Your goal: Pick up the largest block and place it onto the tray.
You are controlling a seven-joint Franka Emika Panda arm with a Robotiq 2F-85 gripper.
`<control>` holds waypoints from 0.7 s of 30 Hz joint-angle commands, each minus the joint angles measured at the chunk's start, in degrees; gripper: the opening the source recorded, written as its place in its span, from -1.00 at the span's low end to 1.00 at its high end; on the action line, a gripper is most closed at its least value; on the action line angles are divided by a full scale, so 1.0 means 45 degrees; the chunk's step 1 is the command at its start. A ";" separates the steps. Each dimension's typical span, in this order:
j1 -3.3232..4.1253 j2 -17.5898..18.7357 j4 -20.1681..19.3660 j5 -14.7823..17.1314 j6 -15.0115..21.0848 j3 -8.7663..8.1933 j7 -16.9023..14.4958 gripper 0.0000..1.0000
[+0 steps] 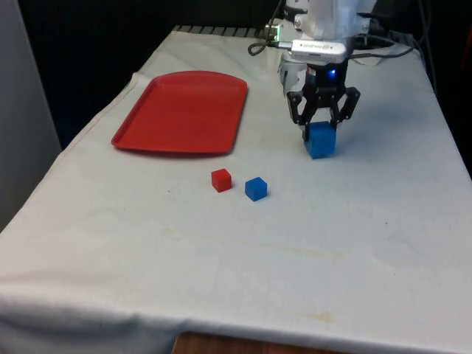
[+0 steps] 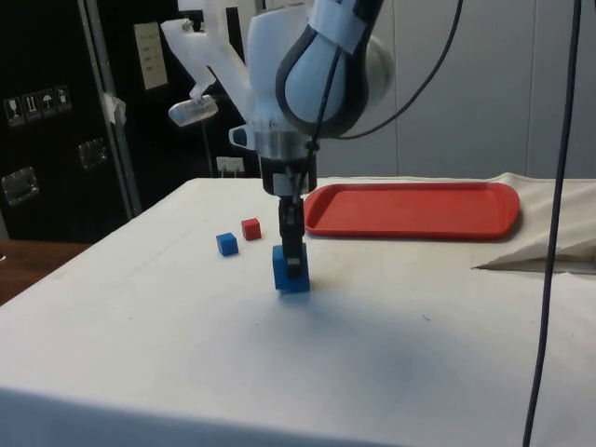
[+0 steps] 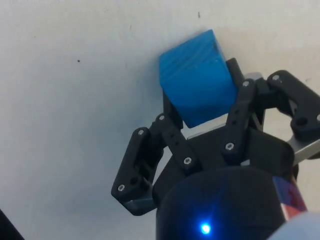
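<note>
Gripper (image 1: 322, 127) clamped on the big blue block (image 1: 321, 140), right of center up front; wrist view shows both fingers (image 3: 173, 112) pinching it.

The table (image 1: 383, 243) has a white cloth — on it sit a red tray (image 1: 183, 112), a big blue block (image 1: 321, 140), a small red block (image 1: 221, 180) and a small blue block (image 1: 256, 189).

The arm (image 2: 317, 74) was white, with rounded glossy shells and a dark band at one joint. Black cables (image 2: 438, 65) hung from it. The gripper (image 1: 322, 127) was black, built from linked bars with small silver screws.
</note>
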 commanded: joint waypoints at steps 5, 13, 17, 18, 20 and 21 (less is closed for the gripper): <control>0.0051 -0.0395 -0.0102 -0.0216 -0.0242 -0.0255 -0.0013 -1.00; 0.0064 -0.0879 -0.0115 -0.0369 -0.0611 -0.0535 -0.0076 -1.00; 0.0051 -0.1159 -0.0089 -0.0407 -0.0879 -0.0688 -0.0178 -1.00; 0.0051 -0.1222 -0.0089 -0.0407 -0.0929 -0.0726 -0.0204 -1.00; 0.0000 -0.1261 -0.0076 -0.0178 -0.0904 -0.0637 -0.0344 -1.00; 0.0038 -0.1388 -0.0076 -0.0433 -0.1082 -0.0815 -0.0267 -1.00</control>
